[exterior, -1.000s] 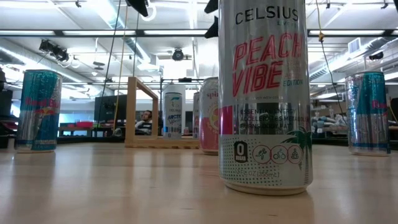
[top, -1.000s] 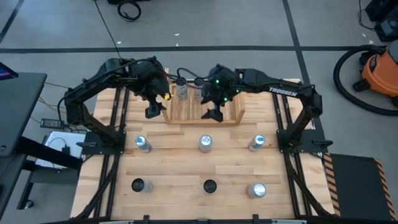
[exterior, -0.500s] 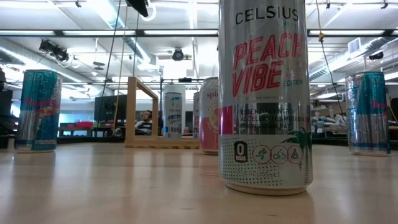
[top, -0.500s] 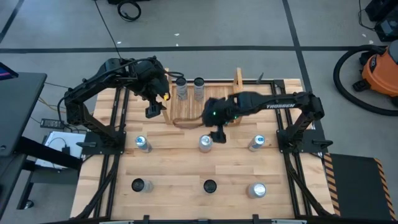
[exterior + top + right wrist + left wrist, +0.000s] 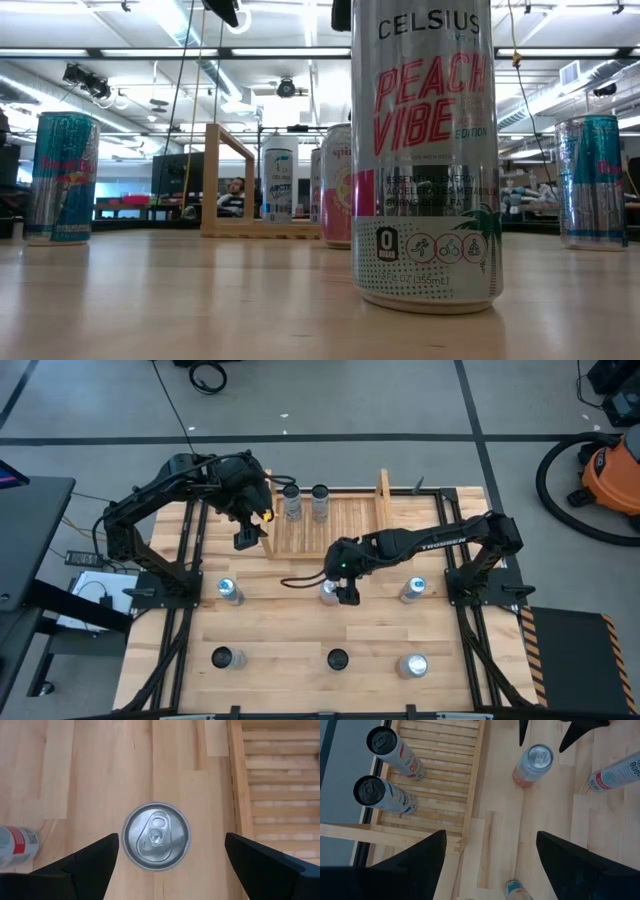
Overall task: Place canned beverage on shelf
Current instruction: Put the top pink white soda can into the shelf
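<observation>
Silver can: the middle-row can stands upright on the bench just in front of the shelf, its pull-tab lid centred in the right wrist view; pink at its base in the left wrist view
Right end effector: hangs directly over that can, fingers spread wide to either side of the lid, gripping nothing
Step in hand: seemingly the approach to a pick; the can is not yet held
Next move: likely a straight descent until the fingers flank the can's wall, then a closing grip, a lift and a carry over the front rail onto the slats
Shelf: light wooden rack with a slatted base; two cans already stand at its left rear, most of the slats bare
Left end effector: waits above the shelf's left end, fingers parted, empty
Bench: pale wood planks; five other cans stand in two rows, well apart
Room: grey floor, an orange vacuum to the right, ceiling lights and a seated person far behind in the low view
</observation>
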Available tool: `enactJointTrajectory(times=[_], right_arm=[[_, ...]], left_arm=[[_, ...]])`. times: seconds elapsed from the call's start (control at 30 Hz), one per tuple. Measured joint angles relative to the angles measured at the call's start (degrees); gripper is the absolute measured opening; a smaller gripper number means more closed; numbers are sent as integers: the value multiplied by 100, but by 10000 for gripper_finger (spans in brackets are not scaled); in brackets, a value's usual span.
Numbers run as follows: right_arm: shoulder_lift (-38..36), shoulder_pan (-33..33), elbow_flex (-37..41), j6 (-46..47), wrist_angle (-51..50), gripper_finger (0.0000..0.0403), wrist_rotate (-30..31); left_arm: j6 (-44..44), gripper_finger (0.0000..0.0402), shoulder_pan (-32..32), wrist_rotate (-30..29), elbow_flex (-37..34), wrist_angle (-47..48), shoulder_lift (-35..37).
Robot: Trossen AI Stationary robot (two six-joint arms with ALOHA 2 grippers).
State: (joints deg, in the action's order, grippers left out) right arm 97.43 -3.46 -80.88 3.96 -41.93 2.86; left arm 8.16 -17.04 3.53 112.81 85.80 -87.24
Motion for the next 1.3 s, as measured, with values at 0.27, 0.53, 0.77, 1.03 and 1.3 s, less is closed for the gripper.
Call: enactJointTrajectory(times=[0.27,0.53,0.77,1.03,1.3], right_arm=[[-4,-12,424,154,499,375,-268],[-4,-24,852,211,1060,375,-338],[-4,-26,1114,211,1518,375,-365],[-4,-26,1430,286,1975,375,-397],[-4,-26,1603,313,2369,375,-399]], left_arm=[[-4,311,0,1,0,1,0],[-3,311,0,2,0,-1,0],[-4,311,0,2,0,-2,0],[-4,311,0,1,0,-2,0],[-6,311,0,0,0,-31,0]])
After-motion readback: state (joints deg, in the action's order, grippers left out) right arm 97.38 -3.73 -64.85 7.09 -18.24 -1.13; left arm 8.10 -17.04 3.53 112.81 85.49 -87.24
